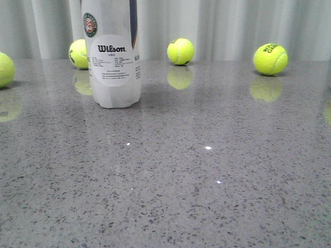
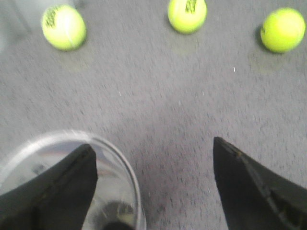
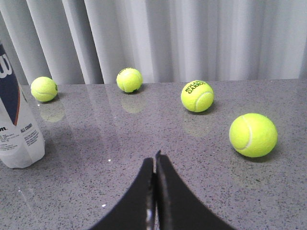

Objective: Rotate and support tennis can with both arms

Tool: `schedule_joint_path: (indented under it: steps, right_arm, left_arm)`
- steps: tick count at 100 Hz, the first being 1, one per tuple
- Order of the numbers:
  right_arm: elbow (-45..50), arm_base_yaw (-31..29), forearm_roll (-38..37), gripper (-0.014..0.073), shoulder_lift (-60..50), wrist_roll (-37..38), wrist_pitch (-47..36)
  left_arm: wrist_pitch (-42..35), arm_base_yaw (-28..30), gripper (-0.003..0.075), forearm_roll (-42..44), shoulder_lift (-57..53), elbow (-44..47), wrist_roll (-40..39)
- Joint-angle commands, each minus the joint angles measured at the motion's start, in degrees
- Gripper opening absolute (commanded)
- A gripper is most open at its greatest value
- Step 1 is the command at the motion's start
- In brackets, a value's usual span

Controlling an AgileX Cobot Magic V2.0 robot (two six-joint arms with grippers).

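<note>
The tennis can (image 1: 113, 51) is standing upright on the grey speckled table (image 1: 207, 170), toward the far left part of the surface, with its round white Wilson label facing the front camera and the round emblem showing above it; its top is running out of that view. Four yellow-green tennis balls are lying along the far edge of the table in front of a pale pleated curtain (image 1: 232, 26): one (image 1: 4, 69) at the left edge, one (image 1: 78, 53) just behind the can and partly hidden by it, one (image 1: 180, 51) near the middle of the far edge, and one (image 1: 270, 59) toward the far right corner. In the left wrist view, the left gripper (image 2: 153, 165) is hanging above the can's open rim (image 2: 115, 158) with its black fingers (image 2: 62, 191) spread wide; one finger is overlapping the mouth of the can while the other is sitting out over bare table, and neither can be seen pressing on the can. That picture is blurred. In the right wrist view, the right gripper (image 3: 155, 163) is showing its two black fingers pressed together with nothing between them, pointing over bare table well apart from the can, which is standing off to one side of that view.
</note>
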Motion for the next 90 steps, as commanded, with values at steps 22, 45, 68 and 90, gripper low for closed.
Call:
schedule_joint_path:
  steps: [22, 45, 68, 90]
  right_arm:
    - [-1.25, -0.36, 0.55, -0.0064, 0.56, -0.27, -4.62]
    - [-1.25, -0.36, 0.55, -0.0064, 0.56, -0.27, -4.62]
    - [-1.25, -0.36, 0.55, -0.0064, 0.56, -0.27, -4.62]
    - [-1.25, -0.36, 0.55, -0.0064, 0.56, -0.27, -4.62]
  left_arm:
    - [-23.76, -0.06, 0.0119, -0.4, -13.77, 14.33, -0.48]
    - [-35.95, -0.06, -0.0021, -0.4, -25.79, 30.46, -0.48]
    - [-41.37, -0.06, -0.0021, -0.27, -37.43, 45.18, -0.48]
    - [-43.45, -0.06, -0.0021, -0.38, -49.15, 58.39, -0.48]
